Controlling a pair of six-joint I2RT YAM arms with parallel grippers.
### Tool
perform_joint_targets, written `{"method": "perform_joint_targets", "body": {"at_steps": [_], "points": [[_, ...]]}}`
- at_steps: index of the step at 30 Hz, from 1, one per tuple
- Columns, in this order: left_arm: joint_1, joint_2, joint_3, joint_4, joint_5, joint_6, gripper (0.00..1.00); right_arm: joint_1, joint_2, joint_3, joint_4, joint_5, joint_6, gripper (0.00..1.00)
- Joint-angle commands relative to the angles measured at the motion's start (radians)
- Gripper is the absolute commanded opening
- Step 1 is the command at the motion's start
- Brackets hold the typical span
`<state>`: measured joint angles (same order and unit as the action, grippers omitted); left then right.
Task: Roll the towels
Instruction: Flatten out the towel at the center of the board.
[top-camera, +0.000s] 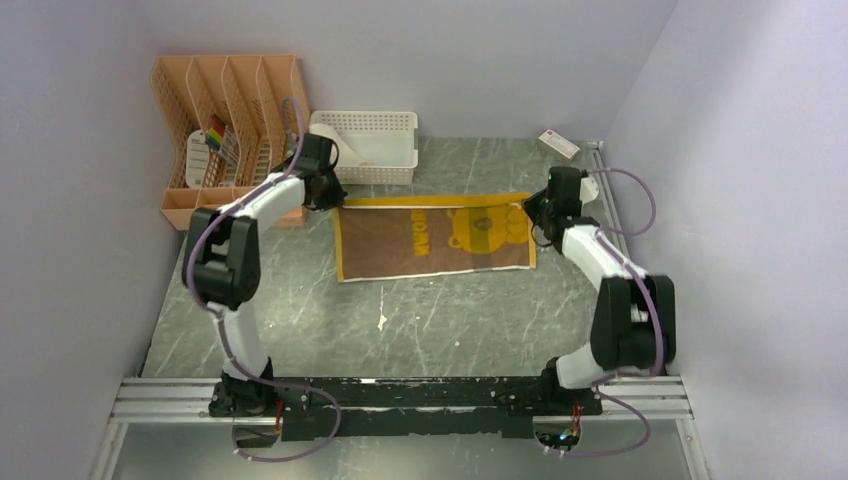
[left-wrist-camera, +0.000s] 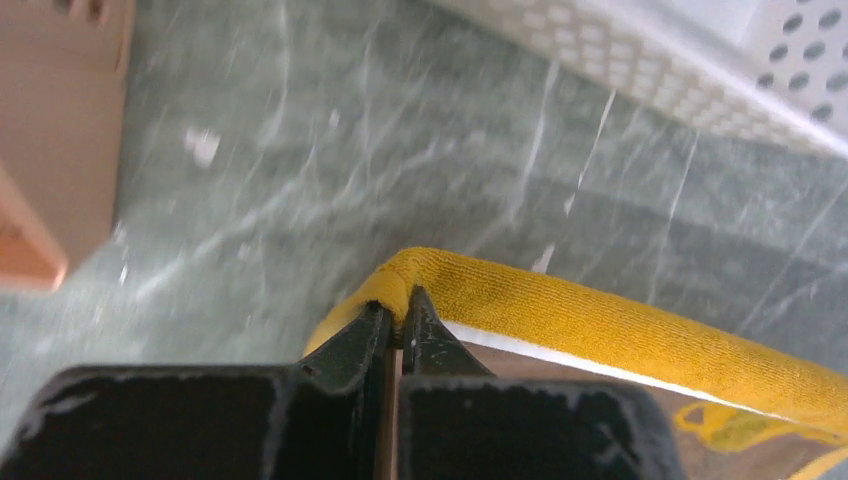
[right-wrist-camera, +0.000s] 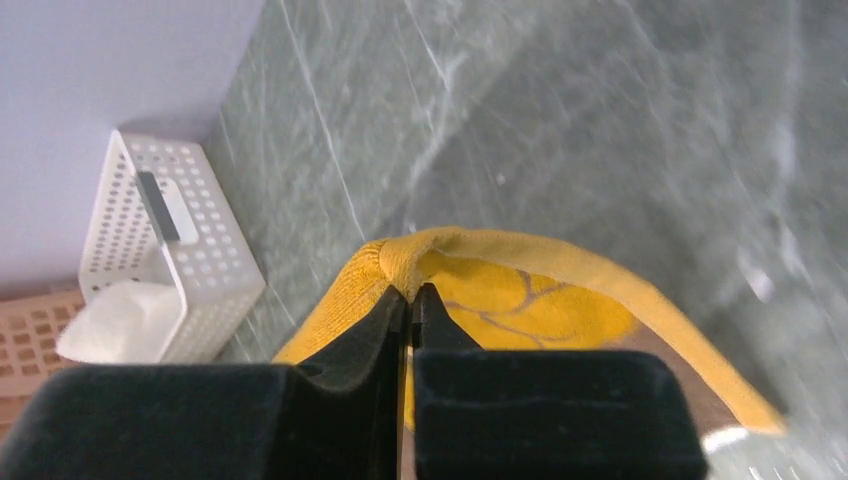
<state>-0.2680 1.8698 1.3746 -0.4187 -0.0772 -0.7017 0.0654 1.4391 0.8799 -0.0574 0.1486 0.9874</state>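
Note:
The brown towel (top-camera: 435, 237) with a mustard-yellow border and print lies spread across the back middle of the table. Its far left corner (left-wrist-camera: 405, 277) is pinched in my left gripper (left-wrist-camera: 397, 305), which is shut on it. My right gripper (right-wrist-camera: 412, 293) is shut on the far right corner (right-wrist-camera: 420, 255), lifted off the table. In the top view the left gripper (top-camera: 330, 192) and the right gripper (top-camera: 538, 213) sit at the towel's two back corners. A white towel (top-camera: 350, 138) lies in the white basket.
A white lattice basket (top-camera: 392, 170) stands at the back, just behind the brown towel. An orange slotted rack (top-camera: 190, 205) with small items stands at the back left beside my left arm. A small white box (top-camera: 558, 144) lies at the back right by the wall.

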Motion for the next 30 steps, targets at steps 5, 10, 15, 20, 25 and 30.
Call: {"method": "perform_joint_targets", "body": {"at_steps": [5,10,15,20,25,30], "points": [[0.041,0.256,0.389,-0.032,0.073,0.152,0.34,-0.078,0.387,0.363,0.207,-0.414,-0.129,0.93],[0.042,0.119,0.391,-0.008,0.038,0.216,0.99,-0.049,0.224,0.305,0.270,-0.353,-0.290,1.00],[0.020,-0.133,0.015,0.109,0.083,0.157,0.99,0.099,0.023,0.164,0.173,-0.205,-0.473,1.00],[-0.069,-0.244,-0.352,0.326,0.114,0.067,0.99,0.104,0.064,-0.005,0.216,-0.313,-0.441,0.99],[-0.074,-0.173,-0.414,0.395,0.155,0.045,0.99,0.049,0.152,-0.052,0.296,-0.472,-0.405,0.96],[-0.073,-0.139,-0.459,0.453,0.145,0.052,0.99,0.034,0.171,-0.105,0.317,-0.479,-0.416,0.96]]}}
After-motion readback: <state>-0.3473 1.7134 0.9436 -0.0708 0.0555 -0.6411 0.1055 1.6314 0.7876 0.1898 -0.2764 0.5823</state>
